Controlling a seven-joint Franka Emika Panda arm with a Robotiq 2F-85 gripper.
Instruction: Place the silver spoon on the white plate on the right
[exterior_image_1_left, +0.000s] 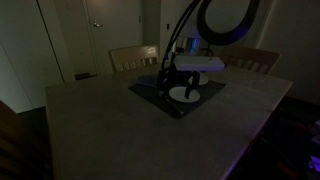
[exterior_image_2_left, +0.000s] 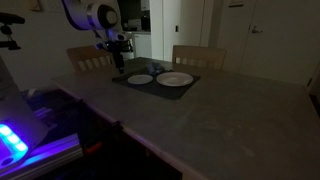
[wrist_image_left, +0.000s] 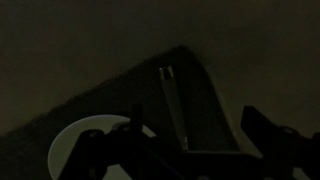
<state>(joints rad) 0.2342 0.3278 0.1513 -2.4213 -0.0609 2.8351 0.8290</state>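
Two plates: they sit side by side on the dark mat (exterior_image_2_left: 152, 88) in an exterior view. The nearer plate (exterior_image_2_left: 140, 79) is just below and beside the gripper (exterior_image_2_left: 118, 62), and the farther plate (exterior_image_2_left: 175, 79) lies beyond it, away from the gripper.
Gripper state: the jaws stand wide apart in the wrist view, with one dark finger (wrist_image_left: 105, 155) low on one side and the other (wrist_image_left: 268, 138) on the opposite side. Nothing is clamped between them.
Gripper position: it hangs above the mat's edge. In both exterior views it is over the mat, not over bare table (exterior_image_1_left: 90, 115).
Silver spoon: the silver spoon (wrist_image_left: 172, 100) lies flat on the mat, straight ahead of the gripper. It is a thin pale line running away from the gap between the fingers. Its near end reaches in between them, and whether anything touches it cannot be told in this dim light.
Spoon versus plates: the spoon is on the mat, not on either plate.
Plate in wrist view: a white plate (wrist_image_left: 82, 148) shows as a curved edge beside one finger, off to the side of the spoon. Which of the two it is cannot be told.
Other exterior view: only one plate (exterior_image_1_left: 183, 94) shows clearly there, just beside the gripper.
Beyond the gripper: wooden chairs (exterior_image_2_left: 198, 56) stand at the table's far side.
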